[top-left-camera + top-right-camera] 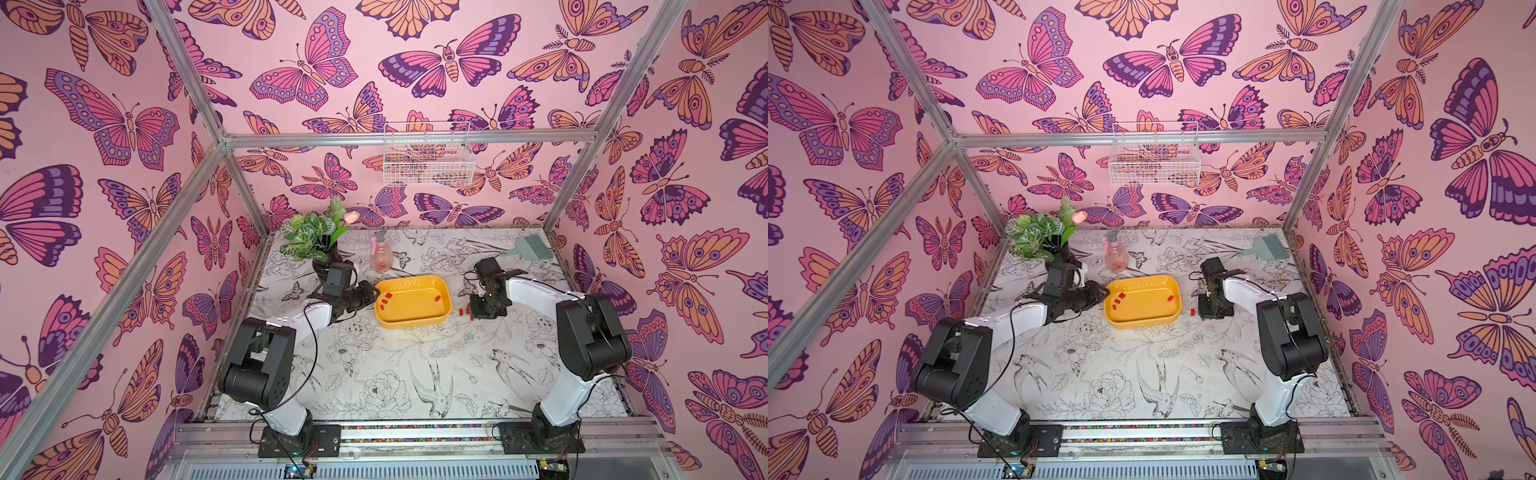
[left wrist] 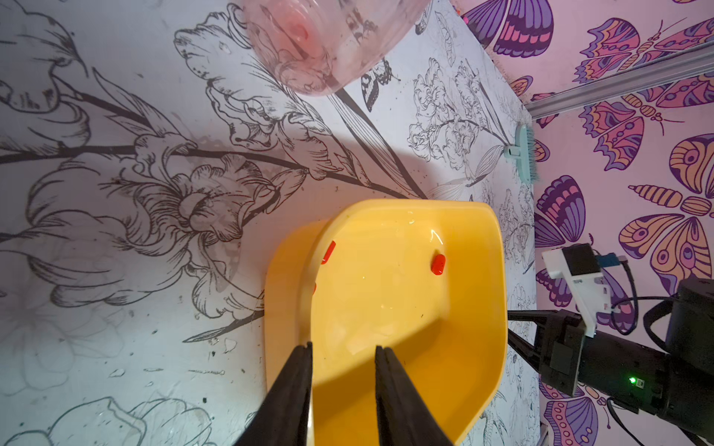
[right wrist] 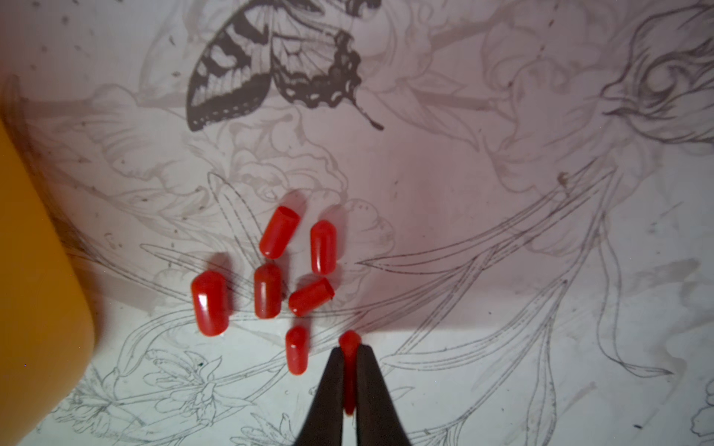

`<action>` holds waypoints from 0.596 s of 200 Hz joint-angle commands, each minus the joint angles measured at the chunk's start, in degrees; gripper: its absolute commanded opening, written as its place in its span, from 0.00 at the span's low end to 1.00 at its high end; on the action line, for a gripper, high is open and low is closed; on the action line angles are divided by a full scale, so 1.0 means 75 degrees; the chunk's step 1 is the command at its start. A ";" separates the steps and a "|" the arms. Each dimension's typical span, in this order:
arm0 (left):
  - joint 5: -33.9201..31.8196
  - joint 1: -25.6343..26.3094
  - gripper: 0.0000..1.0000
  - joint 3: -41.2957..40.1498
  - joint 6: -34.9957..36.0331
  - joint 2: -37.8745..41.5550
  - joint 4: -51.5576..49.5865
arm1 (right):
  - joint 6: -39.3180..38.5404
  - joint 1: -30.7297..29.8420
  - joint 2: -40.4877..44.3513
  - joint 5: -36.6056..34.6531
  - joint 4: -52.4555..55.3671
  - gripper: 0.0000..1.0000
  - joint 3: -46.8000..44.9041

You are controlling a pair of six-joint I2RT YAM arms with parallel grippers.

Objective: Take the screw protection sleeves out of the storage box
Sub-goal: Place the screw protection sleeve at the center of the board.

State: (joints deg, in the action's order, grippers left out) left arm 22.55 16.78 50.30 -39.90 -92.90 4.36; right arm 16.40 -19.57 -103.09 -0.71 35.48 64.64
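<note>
The yellow storage box [image 1: 415,322] [image 1: 1144,320] sits mid-table. Inside it lie several red screw protection sleeves, a few near its left end [image 1: 388,296] and one toward the right [image 1: 437,298] [image 2: 437,264]. My left gripper [image 1: 376,293] [image 2: 343,347] straddles the box's left rim, one finger outside the wall and one inside, part open. Just right of the box, my right gripper [image 1: 473,316] [image 3: 349,349] hangs low over the table, shut on one red sleeve [image 3: 350,338]. Several more sleeves [image 3: 266,289] [image 1: 467,309] lie loose on the table beside it.
A pink spray bottle [image 1: 380,253] and a potted plant [image 1: 311,237] stand behind the box and the left arm. A green brush [image 1: 528,245] lies at the back right. A white wire basket [image 1: 428,158] hangs on the back wall.
</note>
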 commanded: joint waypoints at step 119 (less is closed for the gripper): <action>-0.0002 -0.0056 0.33 -0.0028 0.0022 0.0024 0.0051 | -0.0088 0.0044 -0.0261 0.0175 -0.0073 0.21 0.0280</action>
State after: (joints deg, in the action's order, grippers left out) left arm 22.52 16.78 50.30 -39.90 -92.90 4.38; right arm 16.38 -19.57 -104.40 0.10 34.92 65.47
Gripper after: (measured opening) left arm 0.331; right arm 0.205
